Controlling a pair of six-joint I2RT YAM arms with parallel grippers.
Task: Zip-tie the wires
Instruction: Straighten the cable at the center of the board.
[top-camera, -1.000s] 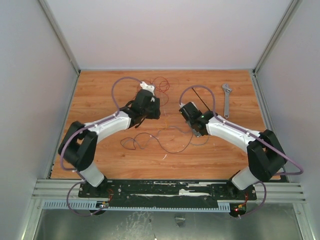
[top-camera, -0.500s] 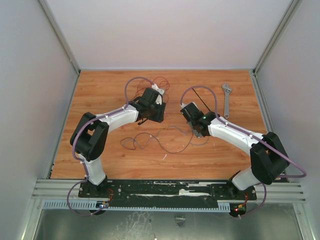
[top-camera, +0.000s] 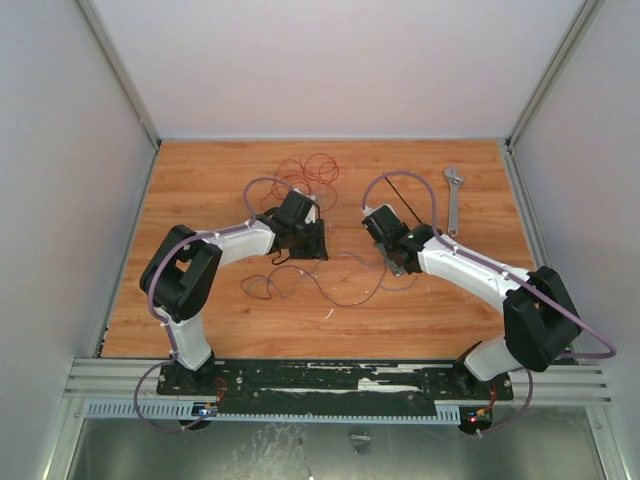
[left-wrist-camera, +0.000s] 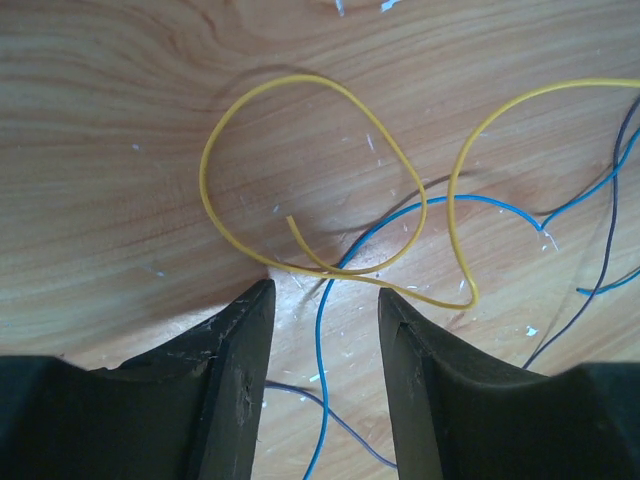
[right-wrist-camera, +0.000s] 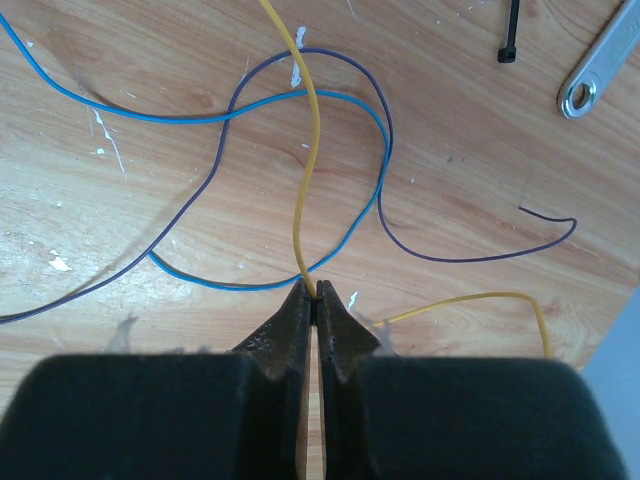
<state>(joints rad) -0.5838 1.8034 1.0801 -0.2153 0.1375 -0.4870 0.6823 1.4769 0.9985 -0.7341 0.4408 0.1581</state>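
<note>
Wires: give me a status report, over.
Right gripper shut on a yellow wire. Left gripper open over loose wires. Zip tie lies unused near the wrench. No obstruction seen.

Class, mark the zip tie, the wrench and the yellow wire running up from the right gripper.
zip tie (right-wrist-camera: 511, 30), right wrist view, strip above its head
wrench (right-wrist-camera: 612, 60), right wrist view, handle
yellow wire (right-wrist-camera: 299, 210), right wrist view, straight stretch at mid-picture
</note>
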